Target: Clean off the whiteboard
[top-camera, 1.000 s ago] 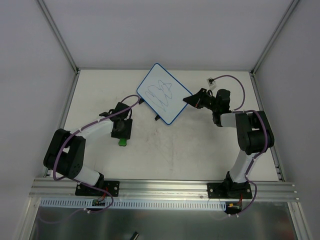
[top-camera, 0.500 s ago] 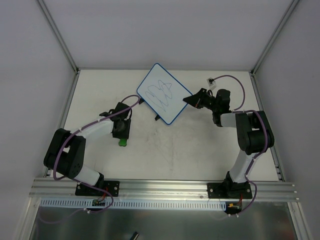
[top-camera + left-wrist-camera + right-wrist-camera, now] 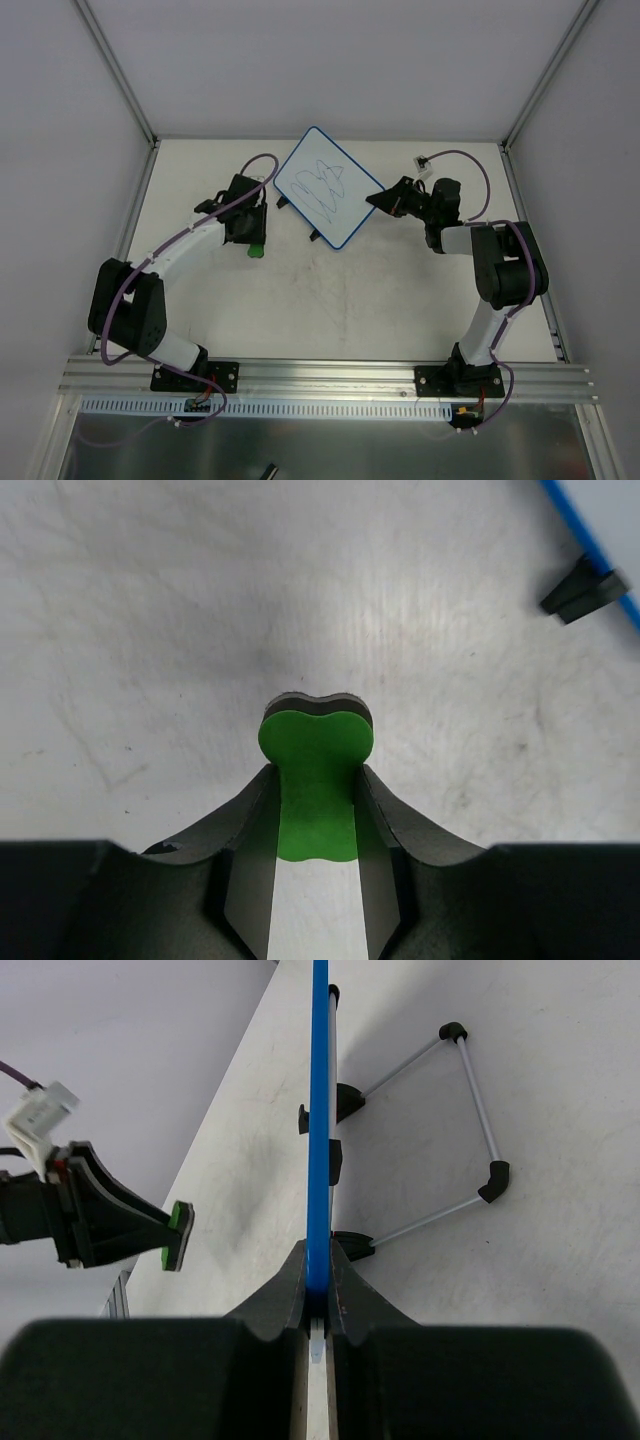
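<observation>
The small rectangular whiteboard with the thin blue rim point(image 3: 327, 187) is standing propped at a lean at the far middle of the white counter point(image 3: 350, 300), with its dark scribbled pen lines point(image 3: 324, 184) unwiped and facing up and towards the arms. In the right wrist view its edge point(image 3: 320, 1110) is running straight up from between the right jaws. These are closed on the rim at the board's right corner, while a thin wire stand with black corner pieces point(image 3: 470, 1090) is bracing it from behind. Just left of the board and clear of it, the left arm point(image 3: 190, 245) is hanging over the counter with its jaws clamped on a small green eraser with a dark underlayer point(image 3: 316, 748), and one black foot of the board point(image 3: 585, 590) is showing nearby. The step in hand is probably bringing the eraser onto the writing. To do this well, the left wrist is likely needing to turn so the dark layer is meeting the board flat, not on an edge. Strokes should be overlapping across the scribble with only light pressure. Pushing towards the right-hand grip and the stand, not across them, looks safest, since a pinch on so thin a rim may be letting the board twist or slide.
</observation>
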Robot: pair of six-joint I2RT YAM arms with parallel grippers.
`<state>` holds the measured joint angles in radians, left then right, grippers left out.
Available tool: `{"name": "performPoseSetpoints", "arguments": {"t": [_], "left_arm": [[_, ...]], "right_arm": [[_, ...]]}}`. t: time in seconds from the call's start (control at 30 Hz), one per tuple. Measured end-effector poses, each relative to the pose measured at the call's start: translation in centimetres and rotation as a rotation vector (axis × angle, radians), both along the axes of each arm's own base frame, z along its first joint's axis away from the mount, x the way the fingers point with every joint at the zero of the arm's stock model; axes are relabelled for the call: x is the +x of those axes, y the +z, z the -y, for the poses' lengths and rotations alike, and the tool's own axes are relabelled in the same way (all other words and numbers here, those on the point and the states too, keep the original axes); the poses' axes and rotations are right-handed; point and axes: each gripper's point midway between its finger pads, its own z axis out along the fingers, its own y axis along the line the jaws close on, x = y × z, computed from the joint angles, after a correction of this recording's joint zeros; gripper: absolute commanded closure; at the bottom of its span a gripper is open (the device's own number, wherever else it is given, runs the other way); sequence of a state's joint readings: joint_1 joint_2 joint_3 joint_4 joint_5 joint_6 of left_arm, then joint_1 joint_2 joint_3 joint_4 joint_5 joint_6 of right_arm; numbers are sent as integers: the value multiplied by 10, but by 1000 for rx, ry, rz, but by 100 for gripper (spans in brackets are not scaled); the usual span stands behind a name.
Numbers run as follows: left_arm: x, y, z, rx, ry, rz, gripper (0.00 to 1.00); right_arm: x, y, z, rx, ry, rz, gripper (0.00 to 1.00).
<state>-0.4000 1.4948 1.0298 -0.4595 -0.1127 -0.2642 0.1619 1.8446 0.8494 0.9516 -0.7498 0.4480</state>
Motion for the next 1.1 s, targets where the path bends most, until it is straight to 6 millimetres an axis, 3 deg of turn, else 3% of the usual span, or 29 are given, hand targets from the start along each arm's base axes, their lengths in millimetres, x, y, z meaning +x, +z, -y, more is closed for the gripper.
{"name": "performPoseSetpoints", "arguments": {"t": [0.3, 0.5, 0.67, 0.83, 1.1], "left_arm": [[83, 93, 33, -104, 21, 244, 100], [154, 124, 62, -195, 24, 333, 100], [206, 113, 65, -255, 68, 339, 100], [247, 98, 72, -314, 73, 341, 100], [267, 76, 102, -437, 16, 338, 100]], "right_arm": [[0, 0, 0, 0, 0, 0, 100], [0, 0, 0, 0, 2, 1, 100], [0, 0, 0, 0, 3, 1, 100], [0, 0, 0, 0, 3, 2, 100], [-1, 0, 0, 0, 4, 1, 100]]}}
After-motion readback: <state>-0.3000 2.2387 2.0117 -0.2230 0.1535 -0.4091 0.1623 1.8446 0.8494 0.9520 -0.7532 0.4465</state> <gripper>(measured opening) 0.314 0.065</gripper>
